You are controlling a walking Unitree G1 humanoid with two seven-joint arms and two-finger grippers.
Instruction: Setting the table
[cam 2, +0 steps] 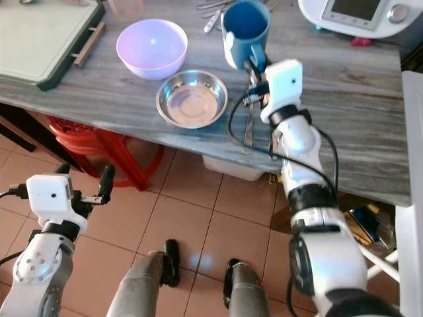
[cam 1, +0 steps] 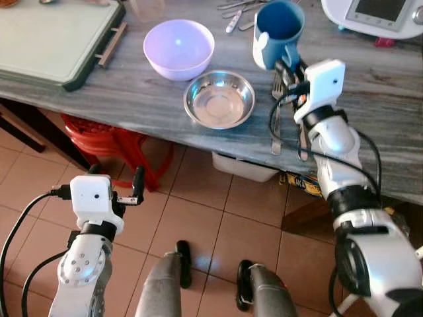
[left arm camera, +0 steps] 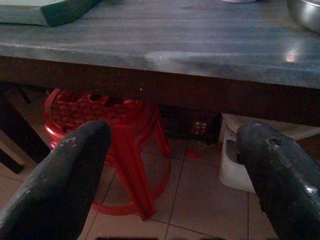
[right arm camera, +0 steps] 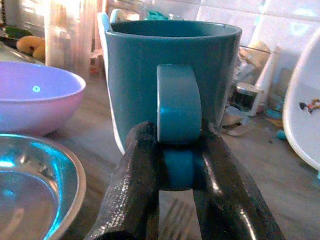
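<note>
Right now my right gripper is clamped on the handle of the blue mug, both black fingers pinching the lower part of the handle loop, no gap left between pads and ceramic. Mug is held above the grey wooden table, far side of the cutlery, just beside the steel bowl and near the lilac bowl. From the head cameras it looks slightly tipped toward me; the base is a bit lifted.

Handling guess: glazed ceramic, stiff, fairly heavy for a two-finger pinch, smooth so likely slippery. Held by the handle alone, the body hangs off to one side and will want to swing or rotate in the pinch. Breakable if it knocks the steel bowl or drops on the tile floor. Handle is the sensible hold; the rim is too wide and slick. Keep it low and level while moving.

A fork and other cutlery lie on the table under my right forearm, touching nothing I hold. More utensils behind the mug.

My left gripper is idle, at about table height, fingers spread wide, nothing between them, facing the red stool under the table.

Green-edged tray at far left of table, a white appliance at far right.
</note>
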